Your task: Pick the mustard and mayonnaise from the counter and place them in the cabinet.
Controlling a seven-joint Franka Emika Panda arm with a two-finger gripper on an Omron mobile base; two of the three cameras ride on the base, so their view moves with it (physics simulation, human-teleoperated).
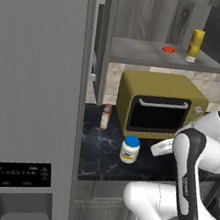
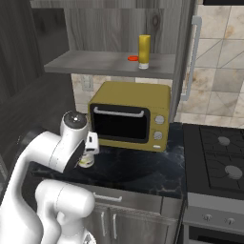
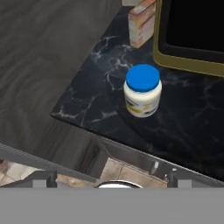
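A simulated kitchen: a black marble counter (image 1: 104, 156) under a grey wall cabinet (image 1: 141, 54), an olive toaster oven (image 1: 158, 105) between them, a stove (image 2: 219, 157) to the right. The mustard (image 1: 195, 45) already stands on the cabinet shelf beside a small red disc (image 1: 168, 49). The mayonnaise (image 3: 142, 90) sits upright on the counter, just in front of the oven, a small tan box (image 3: 141, 22) nearby. The gripper (image 3: 109, 177) hangs short of the jar, jaws wide and empty — next, likely, a move over to straddle the jar.
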